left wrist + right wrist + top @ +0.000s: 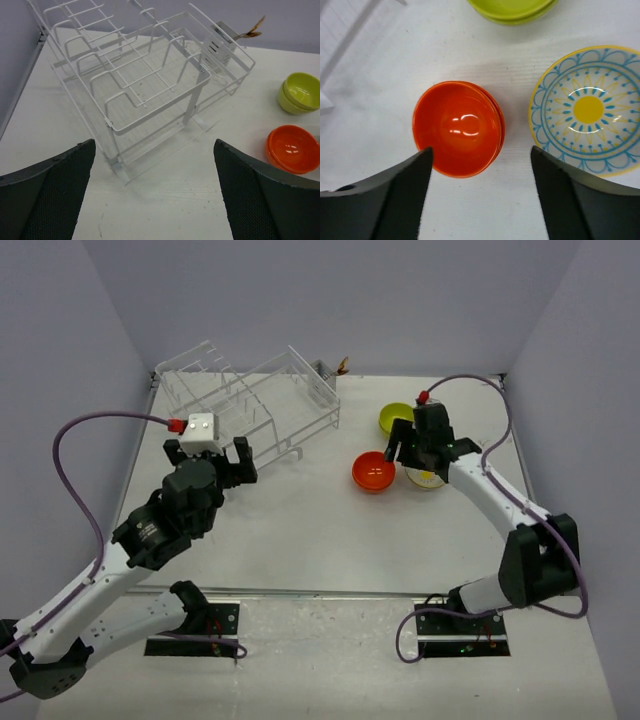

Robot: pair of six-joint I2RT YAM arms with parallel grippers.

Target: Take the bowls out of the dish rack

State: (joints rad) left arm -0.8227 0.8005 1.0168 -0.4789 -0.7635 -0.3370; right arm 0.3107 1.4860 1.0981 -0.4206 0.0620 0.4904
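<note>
The dish rack (255,400) of clear and white bars stands at the back left, also in the left wrist view (140,85); no bowl shows in it. Stacked orange-red bowls (373,472) (457,129) (293,148), stacked lime-green bowls (396,418) (512,9) (300,92) and the whitish patterned bowl (424,478) (588,110) sit on the table at the right. My left gripper (213,454) (155,197) is open and empty just in front of the rack. My right gripper (412,443) (481,192) is open and empty above the bowls.
The rack's small side cup (323,372) (222,42) holds a brownish utensil (252,30). The white table (300,530) is walled by grey panels at left, back and right. Purple cables loop from both arms.
</note>
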